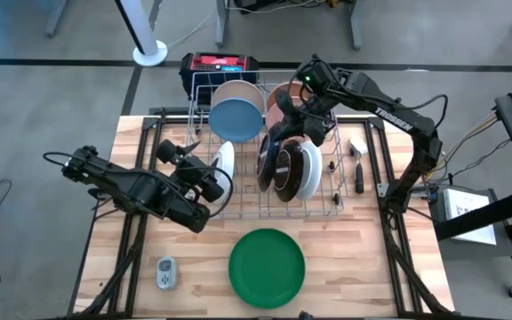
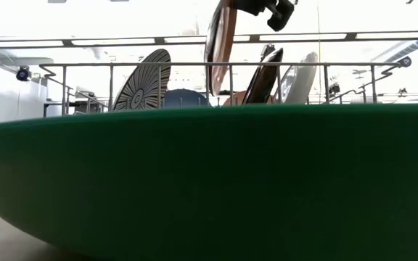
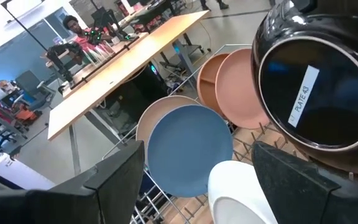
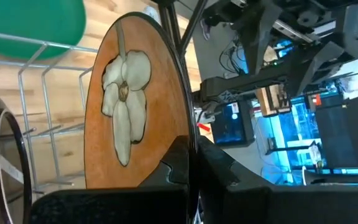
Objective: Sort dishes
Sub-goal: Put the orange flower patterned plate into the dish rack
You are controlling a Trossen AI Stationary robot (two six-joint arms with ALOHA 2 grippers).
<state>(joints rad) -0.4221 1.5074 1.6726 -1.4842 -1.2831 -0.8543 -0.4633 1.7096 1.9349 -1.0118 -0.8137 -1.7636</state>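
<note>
A silver wire rack [image 1: 327, 206] holds several dishes on edge: a blue plate [image 1: 236, 119] with a tan one behind it, pink ones, a dark brown plate [image 1: 284, 171] and a white plate [image 1: 225, 160]. A large green plate [image 1: 267, 267] lies flat on the table in front of the rack. My right gripper [image 1: 299, 111] is above the rack, shut on an orange-brown plate with a white flower [image 4: 126, 93]. My left gripper [image 3: 197, 186] is open at the rack's left side, its fingers above and short of the white plate; I see no touch. My right gripper pinches the flower plate's rim [image 4: 188, 134] between its two fingers, one on the painted face and one on the back. The fingers reach in at a slant, nearer level than down. The plate [image 2: 220, 43] hangs on edge below them, its top above the rack's top rail.
A small grey gadget [image 1: 166, 273] lies near the table's front left. Dark utensils [image 1: 359, 169] lie right of the rack. A red and black box [image 1: 219, 67] stands behind the rack. A striped plate [image 2: 144, 83] stands at the rack's left. A person sits beyond the table [image 3: 73, 28].
</note>
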